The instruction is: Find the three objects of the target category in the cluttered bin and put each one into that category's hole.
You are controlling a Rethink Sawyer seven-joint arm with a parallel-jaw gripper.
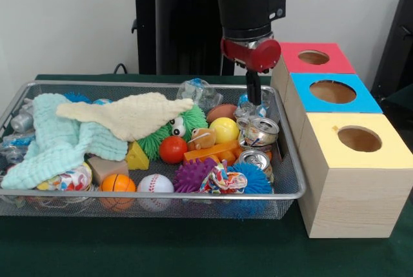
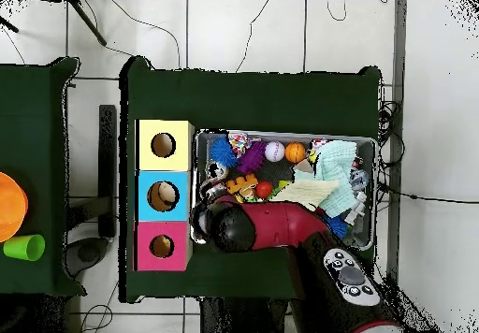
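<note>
From the front, the gripper [image 1: 255, 93] hangs down at the wire bin's [image 1: 292, 186] far corner nearest the boxes, just above a crushed plastic bottle [image 1: 250, 104]; whether its claw is apart or together cannot be told. Below it two dented drink cans lie side by side: one can [image 1: 261, 130] roughly upright with its top facing up, the other can [image 1: 257, 159] tilted with its top facing up and forward. Beside the bin stand three wooden boxes in a row, with a red lid [image 1: 315, 57], a blue lid [image 1: 332, 92] and a yellow lid [image 1: 358, 139], each with a round hole.

From overhead, the red arm [image 2: 281, 228] reaches across to the bin's [image 2: 367, 142] corner by the red-lidded box. The gripper itself is hidden under the arm.
</note>
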